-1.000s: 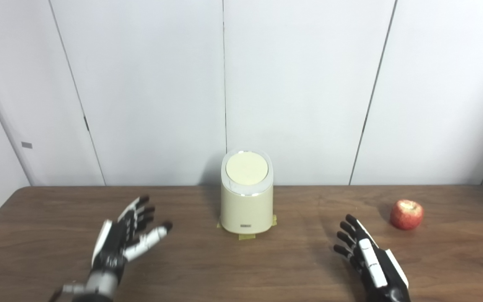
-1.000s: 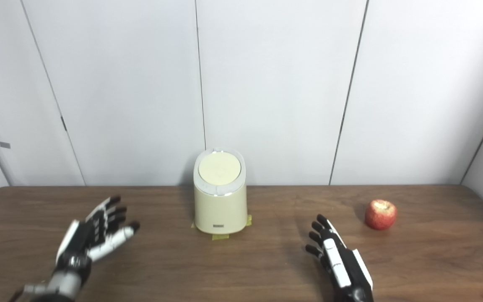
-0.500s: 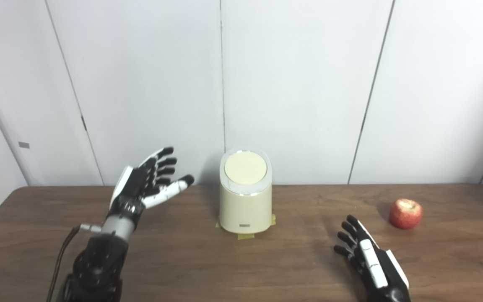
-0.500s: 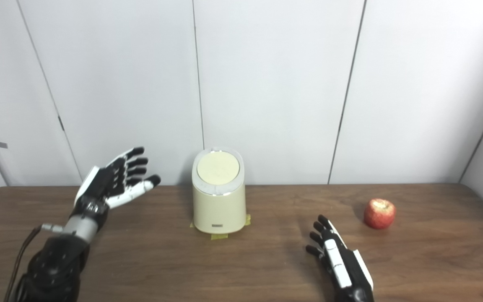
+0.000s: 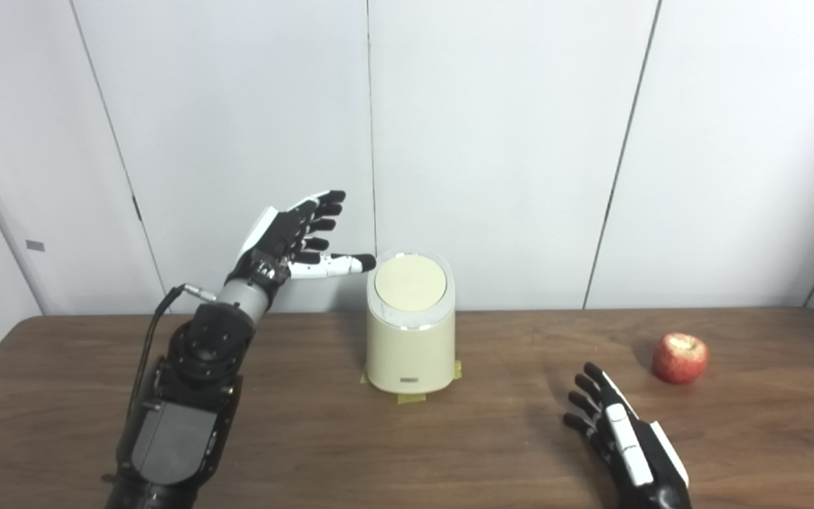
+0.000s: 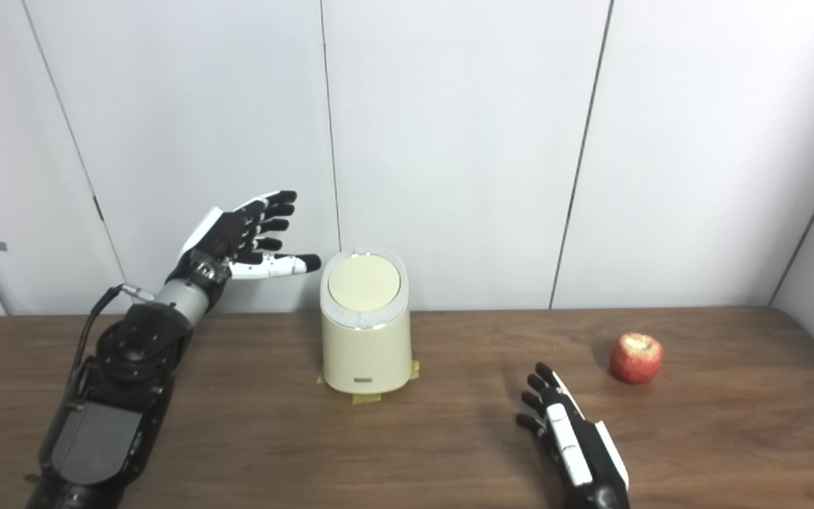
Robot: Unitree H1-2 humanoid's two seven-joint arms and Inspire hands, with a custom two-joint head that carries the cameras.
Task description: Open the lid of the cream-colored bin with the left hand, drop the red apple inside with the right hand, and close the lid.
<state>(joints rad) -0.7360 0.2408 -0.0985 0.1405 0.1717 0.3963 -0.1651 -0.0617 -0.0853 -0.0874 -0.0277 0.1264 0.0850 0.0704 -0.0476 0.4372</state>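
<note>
Dark wooden table (image 5: 294, 438) against white wall panels (image 5: 506, 141); bin (image 5: 410, 332) center, apple (image 5: 680, 358) right; left hand (image 5: 292, 237) and right hand (image 5: 622, 445) both spread, empty.

Dark wood table (image 5: 308, 452), cream-colored bin (image 5: 410, 346) on yellow tape (image 5: 407, 398), red apple (image 5: 680, 358) far right

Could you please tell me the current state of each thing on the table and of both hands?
Lid: closed.
Bin: upright, on tape.
Apple: on table, untouched.
Left hand: open, raised beside lid.
Right hand: open, low over table.
</note>
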